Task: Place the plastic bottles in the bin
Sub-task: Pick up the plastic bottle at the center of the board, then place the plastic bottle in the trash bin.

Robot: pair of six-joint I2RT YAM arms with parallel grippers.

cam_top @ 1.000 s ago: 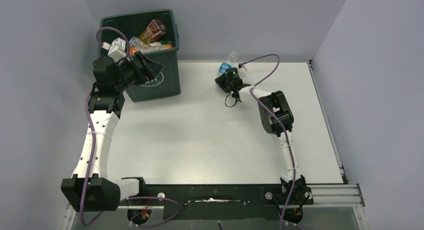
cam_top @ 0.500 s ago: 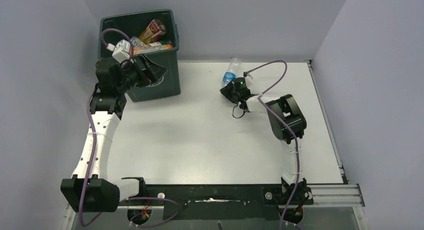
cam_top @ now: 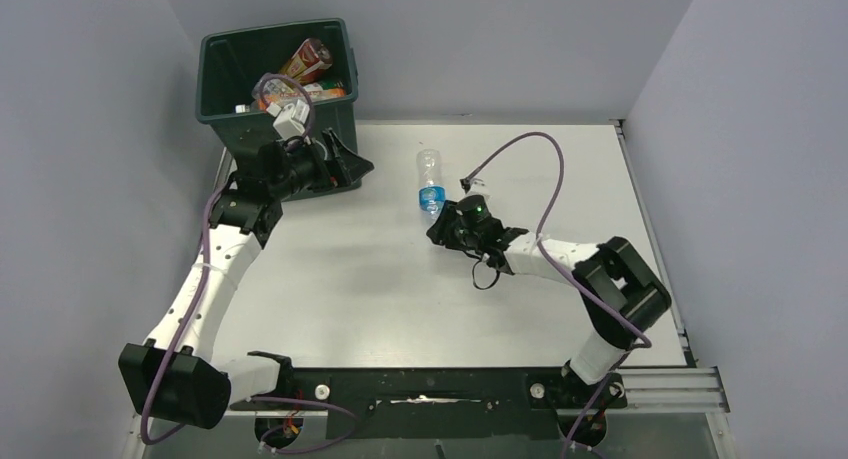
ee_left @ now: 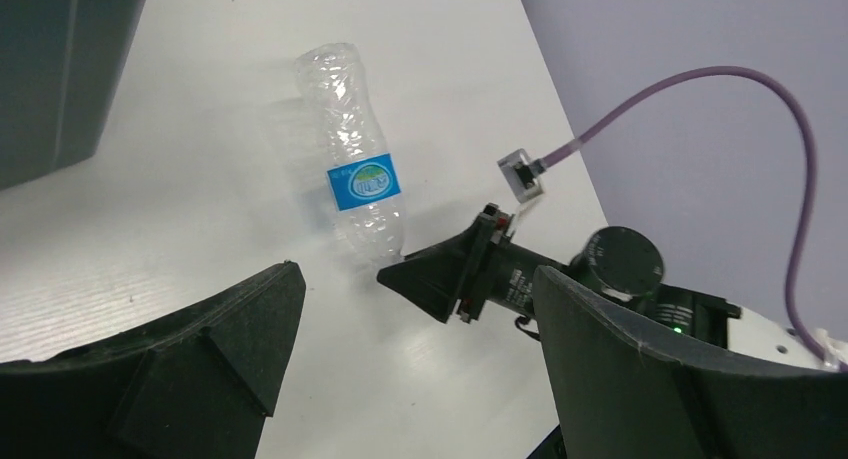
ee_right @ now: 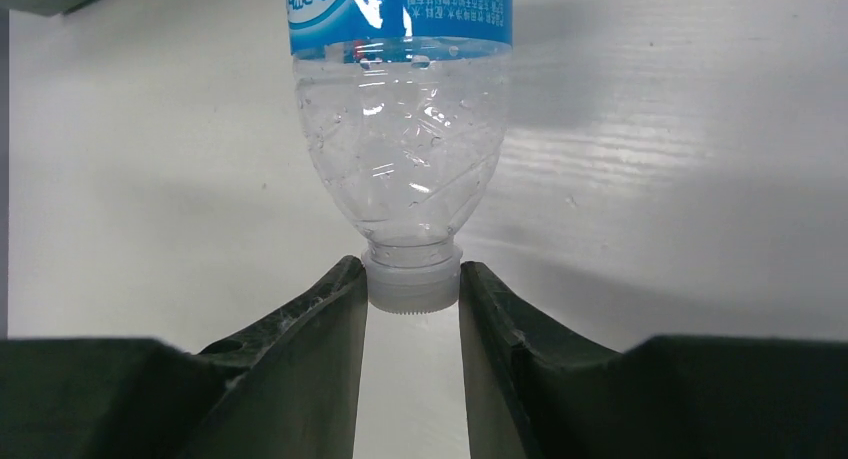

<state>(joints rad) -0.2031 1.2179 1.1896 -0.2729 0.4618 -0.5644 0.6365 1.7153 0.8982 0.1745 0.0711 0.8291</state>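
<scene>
Bottle [ee_right: 403, 129] lies ahead of right gripper [ee_right: 411, 297], jaws clamped on its white cap [ee_right: 412, 283]

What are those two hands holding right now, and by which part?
The right hand grips the clear blue-labelled bottle by its white cap, pinched between both fingers. The left hand is open and holds nothing.

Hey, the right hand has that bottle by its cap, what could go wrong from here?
The right hand pinches only the white cap, so the clear bottle could swing or slip free when lifted. The open left hand hovers by the bin, between bottle and bin, so the arms might collide on the way.
</scene>
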